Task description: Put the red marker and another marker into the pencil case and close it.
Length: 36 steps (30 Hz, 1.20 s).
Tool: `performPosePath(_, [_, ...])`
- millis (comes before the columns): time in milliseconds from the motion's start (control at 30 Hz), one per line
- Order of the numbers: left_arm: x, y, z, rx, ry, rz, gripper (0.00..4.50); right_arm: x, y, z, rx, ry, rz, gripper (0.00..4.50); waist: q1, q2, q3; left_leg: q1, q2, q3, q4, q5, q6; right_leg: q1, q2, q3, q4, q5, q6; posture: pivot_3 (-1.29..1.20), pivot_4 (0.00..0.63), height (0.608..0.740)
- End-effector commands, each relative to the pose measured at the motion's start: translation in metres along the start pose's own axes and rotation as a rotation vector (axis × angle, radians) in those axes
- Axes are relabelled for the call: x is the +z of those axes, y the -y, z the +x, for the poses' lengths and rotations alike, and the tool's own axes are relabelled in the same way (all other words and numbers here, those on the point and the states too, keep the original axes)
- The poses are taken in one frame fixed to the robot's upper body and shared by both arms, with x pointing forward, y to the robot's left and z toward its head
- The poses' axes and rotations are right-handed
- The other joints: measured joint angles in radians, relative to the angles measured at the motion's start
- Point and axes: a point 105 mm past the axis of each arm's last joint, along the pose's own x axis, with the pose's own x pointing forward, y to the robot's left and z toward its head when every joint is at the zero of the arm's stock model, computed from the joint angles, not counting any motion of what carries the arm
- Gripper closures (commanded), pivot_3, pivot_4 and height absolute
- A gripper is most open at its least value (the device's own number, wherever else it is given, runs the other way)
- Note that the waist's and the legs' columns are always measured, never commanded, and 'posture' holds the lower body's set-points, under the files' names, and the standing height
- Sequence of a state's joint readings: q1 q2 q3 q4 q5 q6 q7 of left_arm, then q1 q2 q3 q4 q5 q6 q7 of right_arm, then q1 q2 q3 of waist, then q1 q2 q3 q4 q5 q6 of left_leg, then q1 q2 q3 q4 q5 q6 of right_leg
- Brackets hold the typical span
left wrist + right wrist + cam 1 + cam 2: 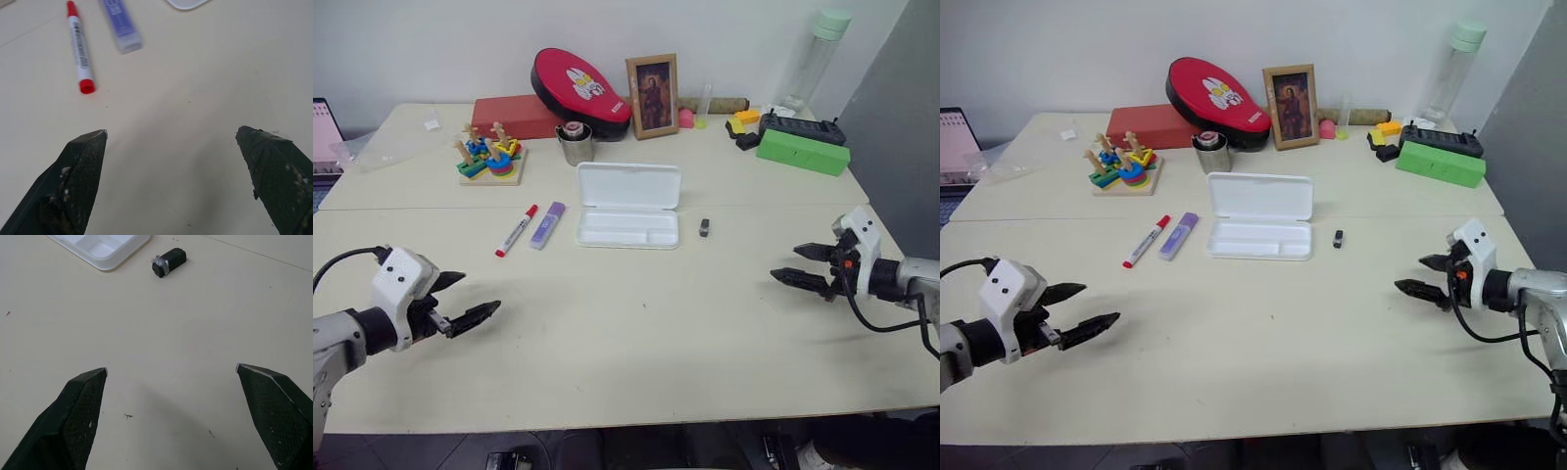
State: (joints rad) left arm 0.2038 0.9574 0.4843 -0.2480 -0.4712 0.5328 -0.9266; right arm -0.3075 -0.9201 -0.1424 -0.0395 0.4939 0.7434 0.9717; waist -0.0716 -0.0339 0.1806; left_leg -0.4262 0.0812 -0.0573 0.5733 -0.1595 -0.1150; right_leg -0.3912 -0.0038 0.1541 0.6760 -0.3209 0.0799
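Left claw [171, 137] view: red marker [79, 47]

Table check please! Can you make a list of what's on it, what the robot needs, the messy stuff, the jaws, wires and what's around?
Surface: cream table, bare at the front.
Job's things: red marker and lilac highlighter lie side by side, left of the open white case; its tray holds nothing.
Clutter: small black piece right of the case; toy stacker, metal cup, red box, red pouch, framed picture, green box, bottle at the back.
Grippers: left gripper and right gripper, jaws open, holding nothing.
Cables: black one at each wrist.
Surroundings: white wall.
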Motion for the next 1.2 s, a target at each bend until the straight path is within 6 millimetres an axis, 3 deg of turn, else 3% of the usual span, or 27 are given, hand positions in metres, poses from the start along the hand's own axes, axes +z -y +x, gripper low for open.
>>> performPosePath(33, [0.008, 0.003, -0.008, -0.024, -0.007, 0.046, 0.00, 0.009, -0.002, -0.004, 0.011, 0.022, -0.030, 0.07, -0.001, 0.000, 0.000, 0.000, 0.000, 0.000, 0.000, 0.000, 0.000, 0.000, 0.000, 0.000, 0.000, 0.000, 0.000, 0.00, 0.150, 0.740])
performPosePath(600, [0.006, 0.000, 0.004, -0.010, -0.019, 0.050, 0.00, 0.000, -0.010, -0.005, 0.015, 0.008, -0.002, 0.07, -0.010, 0.000, 0.000, 0.000, 0.000, 0.000, 0.001, 0.000, 0.000, 0.000, 0.000, 0.000, 0.002, 0.001, 0.001, 0.00, 0.150, 0.740])
performPosePath(1033, [-0.002, 0.001, -0.006, 0.069, -0.008, 0.007, 0.00, 0.018, -0.020, 0.018, 0.081, 0.060, -0.052, 0.07, -0.012, 0.000, 0.000, 0.000, 0.000, 0.000, 0.001, 0.000, 0.000, 0.000, 0.000, 0.000, 0.003, 0.002, 0.004, 0.00, 0.150, 0.740])
performPosePath(1200, [0.002, 0.006, -0.006, 0.071, 0.044, -0.031, 0.00, 0.043, -0.040, 0.036, 0.203, 0.127, -0.112, 0.07, -0.014, 0.000, 0.000, 0.000, 0.000, 0.000, 0.002, 0.000, 0.000, 0.000, 0.000, 0.000, 0.003, 0.003, 0.004, 0.00, 0.150, 0.740])
